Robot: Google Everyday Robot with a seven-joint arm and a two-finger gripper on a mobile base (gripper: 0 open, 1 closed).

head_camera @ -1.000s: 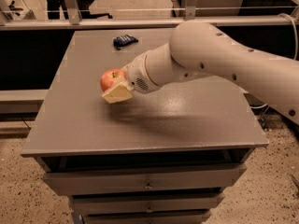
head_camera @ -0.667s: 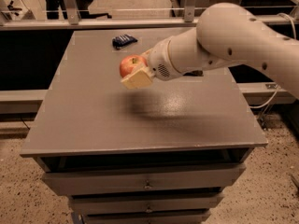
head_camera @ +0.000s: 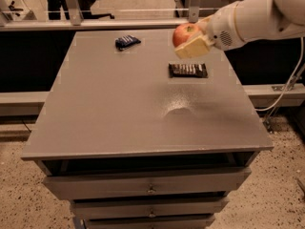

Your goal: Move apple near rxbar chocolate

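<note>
The apple (head_camera: pixel 183 33) is round and red-orange. My gripper (head_camera: pixel 189 41) is shut on the apple and holds it in the air over the far right part of the grey table (head_camera: pixel 119 109). The rxbar chocolate (head_camera: pixel 188 70), a flat dark bar with pale lettering, lies on the table just below and slightly nearer than the apple. The white arm reaches in from the upper right.
A small dark blue wrinkly packet (head_camera: pixel 127 42) lies at the far middle-left of the table. Drawers (head_camera: pixel 147 185) run below the table's front edge. A rail (head_camera: pixel 95 24) runs behind the table. A cable (head_camera: pixel 286 87) hangs at the right.
My gripper has carried the apple from the left-middle of the table to the right and farther back. The chocolate bar, hidden by the arm before, now shows.
</note>
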